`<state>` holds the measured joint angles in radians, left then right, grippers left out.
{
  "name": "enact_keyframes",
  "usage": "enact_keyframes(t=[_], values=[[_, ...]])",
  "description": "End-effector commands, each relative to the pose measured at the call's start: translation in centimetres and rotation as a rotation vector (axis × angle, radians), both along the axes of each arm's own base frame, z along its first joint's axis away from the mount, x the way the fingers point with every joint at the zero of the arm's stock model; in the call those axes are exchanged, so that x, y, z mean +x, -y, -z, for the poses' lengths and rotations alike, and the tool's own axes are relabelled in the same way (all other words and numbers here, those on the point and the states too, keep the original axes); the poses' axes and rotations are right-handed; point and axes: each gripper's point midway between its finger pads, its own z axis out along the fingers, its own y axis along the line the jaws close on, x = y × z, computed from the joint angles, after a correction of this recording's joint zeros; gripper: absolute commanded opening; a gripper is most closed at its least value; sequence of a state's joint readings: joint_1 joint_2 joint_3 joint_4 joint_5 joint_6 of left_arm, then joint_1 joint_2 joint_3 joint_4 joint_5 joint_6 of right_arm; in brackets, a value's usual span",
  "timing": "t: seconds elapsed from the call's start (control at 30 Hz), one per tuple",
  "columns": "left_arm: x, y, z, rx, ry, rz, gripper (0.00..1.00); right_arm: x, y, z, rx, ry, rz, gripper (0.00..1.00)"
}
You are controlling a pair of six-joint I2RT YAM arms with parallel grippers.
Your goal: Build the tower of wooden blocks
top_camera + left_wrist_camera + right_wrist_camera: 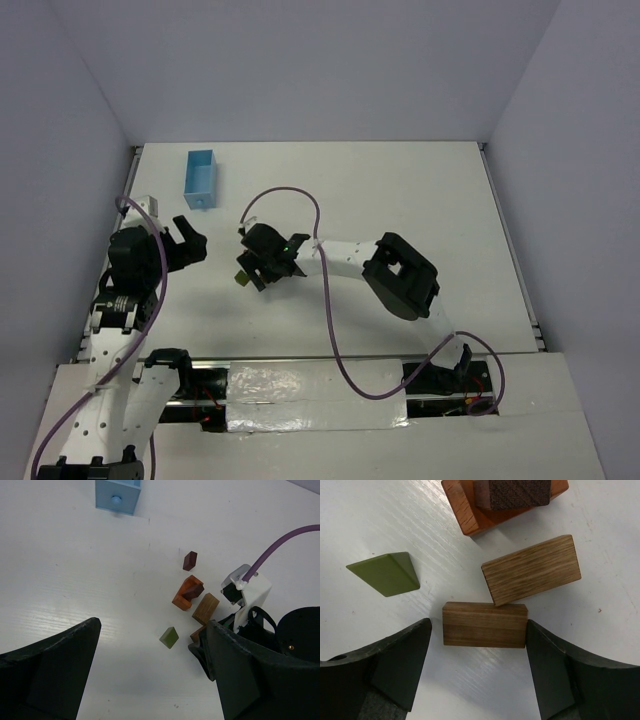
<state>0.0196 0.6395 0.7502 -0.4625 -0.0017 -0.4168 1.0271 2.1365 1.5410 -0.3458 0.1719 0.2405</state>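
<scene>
The wood blocks lie loose on the white table, the dark brown cube resting in the orange-red arch. In the right wrist view a dark-tan rectangle lies crosswise between the fingers of my right gripper. The jaws are open; the right finger touches its end and a small gap shows at the left. A lighter tan rectangle touches it; beyond are the orange-red arch and the dark brown cube. The olive-green piece lies to the left. My left gripper is open over bare table, short of the green piece.
A light blue box stands at the back left of the table, also in the left wrist view as the blue box. The right arm reaches leftward across the middle with a purple cable looping over it. Grey walls enclose the table.
</scene>
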Motion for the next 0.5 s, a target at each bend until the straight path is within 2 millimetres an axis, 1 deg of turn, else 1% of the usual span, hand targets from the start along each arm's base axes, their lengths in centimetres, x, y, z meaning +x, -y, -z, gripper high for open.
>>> enact_keyframes(t=[0.0, 0.07, 0.1, 0.13, 0.17, 0.2, 0.23, 0.27, 0.3, 0.37, 0.4, 0.43, 0.47], values=[[0.6, 0.4, -1.4, 0.015, 0.049, 0.035, 0.99, 0.6, -0.8, -1.2, 0.023, 0.032, 0.007, 0.81], [0.6, 0.5, -1.3, 0.016, 0.046, 0.041, 1.00, 0.8, -0.6, -1.1, 0.013, 0.035, 0.018, 0.80], [0.7, 0.6, -1.3, 0.015, 0.048, 0.045, 0.99, 0.6, -0.7, -1.0, 0.010, 0.033, 0.011, 0.78], [0.7, 0.7, -1.2, 0.014, 0.045, 0.051, 1.00, 0.5, -0.7, -1.0, 0.011, 0.035, 0.010, 0.67], [0.7, 0.7, -1.2, 0.012, 0.045, 0.052, 0.99, 0.6, -0.6, -1.4, 0.016, 0.038, 0.012, 0.62], [0.7, 0.7, -1.2, 0.012, 0.042, 0.054, 1.00, 0.5, -0.1, -1.3, 0.008, 0.039, 0.023, 0.56], [0.7, 0.7, -1.1, 0.013, 0.040, 0.056, 0.99, 0.5, 0.2, -1.7, 0.013, 0.045, 0.034, 0.54], [0.7, 0.8, -1.1, 0.010, 0.040, 0.058, 1.00, 0.6, 0.4, -3.3, 0.041, 0.065, 0.045, 0.51], [0.7, 0.9, -1.1, 0.012, 0.042, 0.064, 1.00, 0.3, 1.4, -3.0, 0.034, 0.071, 0.066, 0.49], [0.7, 0.8, -1.1, 0.011, 0.039, 0.064, 1.00, 0.2, 2.8, -4.2, 0.051, 0.092, 0.097, 0.49], [0.7, 0.9, -1.1, 0.010, 0.039, 0.068, 0.99, 0.0, 4.5, -5.0, 0.056, 0.101, 0.130, 0.49], [0.8, 1.0, -1.1, 0.008, 0.041, 0.072, 1.00, 0.8, 6.1, -5.4, 0.058, 0.104, 0.174, 0.49], [0.8, 1.1, -1.1, 0.007, 0.041, 0.075, 0.99, 0.5, 8.3, -4.3, 0.029, 0.084, 0.202, 0.49]])
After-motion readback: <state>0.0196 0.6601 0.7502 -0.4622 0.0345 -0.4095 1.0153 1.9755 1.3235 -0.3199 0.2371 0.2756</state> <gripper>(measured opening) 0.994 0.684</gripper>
